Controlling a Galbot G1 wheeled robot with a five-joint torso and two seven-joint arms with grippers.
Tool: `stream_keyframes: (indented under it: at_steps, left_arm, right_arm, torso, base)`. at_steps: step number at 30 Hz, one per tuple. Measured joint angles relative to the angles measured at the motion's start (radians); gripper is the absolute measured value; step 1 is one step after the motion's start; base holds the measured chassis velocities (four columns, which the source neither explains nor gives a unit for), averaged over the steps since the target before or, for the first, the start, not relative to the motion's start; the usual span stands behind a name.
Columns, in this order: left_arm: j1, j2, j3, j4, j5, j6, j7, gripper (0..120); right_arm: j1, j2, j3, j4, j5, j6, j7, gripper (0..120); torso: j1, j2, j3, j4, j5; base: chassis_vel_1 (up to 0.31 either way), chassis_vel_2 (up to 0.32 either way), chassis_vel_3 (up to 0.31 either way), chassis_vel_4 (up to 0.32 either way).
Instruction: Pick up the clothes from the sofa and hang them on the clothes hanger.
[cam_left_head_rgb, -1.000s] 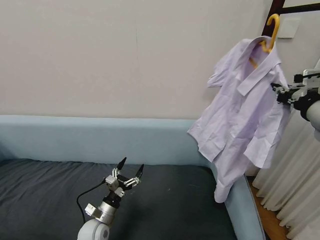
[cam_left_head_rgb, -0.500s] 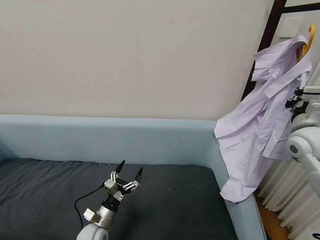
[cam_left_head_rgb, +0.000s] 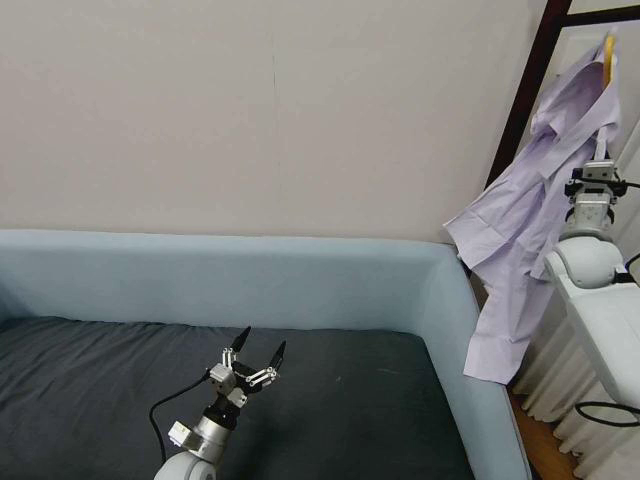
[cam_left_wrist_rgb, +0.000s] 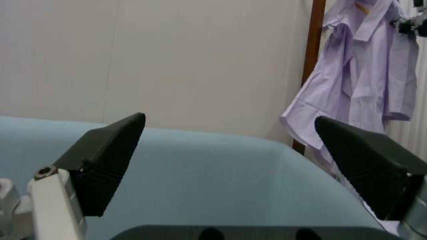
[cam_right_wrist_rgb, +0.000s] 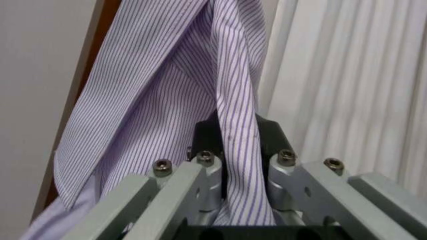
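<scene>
Shirt (cam_left_head_rgb: 515, 225), lilac and finely striped, hangs creased, pinched by right gripper (cam_left_head_rgb: 597, 180).

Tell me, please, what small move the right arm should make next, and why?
Probably raise the yellow hanger a little toward the top bar of the dark rack. The right gripper is shut on the striped shirt, which hangs on that hanger, and I cannot tell whether its hook sits on the bar. The left gripper hovers open above the sofa.

The lilac striped cotton shirt (cam_left_head_rgb: 540, 210) hides most of the yellow plastic hanger (cam_left_head_rgb: 608, 48) (just its hook peeks out) and the fingertips of the right gripper (cam_right_wrist_rgb: 237, 145); the head view's top edge cuts the dark wooden rack (cam_left_head_rgb: 523, 95).
</scene>
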Motion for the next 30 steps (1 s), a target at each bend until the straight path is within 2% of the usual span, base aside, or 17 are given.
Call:
stream_keyframes:
  at_steps: [9,26,30]
  left_arm:
    - [0.017,0.001,-0.022,-0.027,-0.002,-0.006,0.001,100]
    - [0.019,-0.019,-0.026,-0.031,0.000,-0.016,0.004,100]
    - [0.019,-0.019,-0.029,-0.037,0.000,-0.016,0.004,100]
  right_arm:
    - [0.201,0.031,-0.116,-0.191,0.058,-0.048,0.010,6]
    - [0.369,0.076,-0.226,-0.290,0.114,-0.090,0.035,6]
    - [0.416,0.093,-0.261,-0.306,0.207,-0.129,0.054,6]
  torso:
    - [0.000,0.000,0.000,-0.0003,0.0003]
    - [0.000,0.000,0.000,-0.0005,0.0004]
    - [0.000,0.000,0.000,-0.0002,0.0002]
  base:
    - [0.000,0.000,0.000,0.000]
    - [0.000,0.000,0.000,0.000]
    - [0.000,0.000,0.000,0.000]
